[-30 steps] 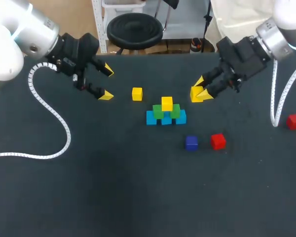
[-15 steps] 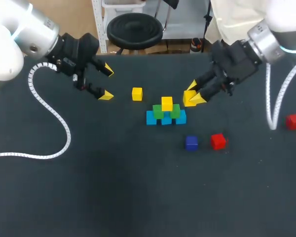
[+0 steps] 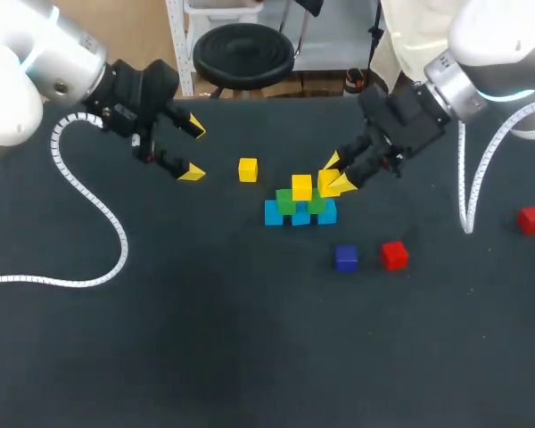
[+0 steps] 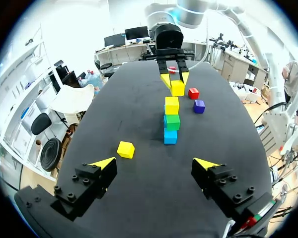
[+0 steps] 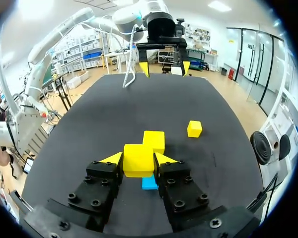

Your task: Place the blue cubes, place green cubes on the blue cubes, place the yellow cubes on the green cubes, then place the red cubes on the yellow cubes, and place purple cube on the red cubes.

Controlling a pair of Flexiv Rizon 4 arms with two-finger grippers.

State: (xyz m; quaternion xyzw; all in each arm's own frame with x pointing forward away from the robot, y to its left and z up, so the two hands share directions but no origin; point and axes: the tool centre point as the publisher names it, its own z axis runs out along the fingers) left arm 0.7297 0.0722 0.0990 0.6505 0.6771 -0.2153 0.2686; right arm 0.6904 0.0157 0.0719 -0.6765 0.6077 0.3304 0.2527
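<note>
Right end effector (image 5: 138, 161) clamps small yellow cube (image 3: 328, 182), just beside stacked yellow cube (image 3: 301, 186); left end effector (image 4: 154, 163) wide.

The left arm (image 3: 45, 53) is hovering at the far left, the left gripper (image 3: 194, 150) gaping wide. The right arm (image 3: 486, 58) is leaning in toward the middle, the right gripper (image 3: 336, 175) clamping a yellow cube (image 5: 138, 159) between both fingers.

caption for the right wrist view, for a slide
Right gripper shut on a yellow cube, close beside the stacked yellow cube.
</note>
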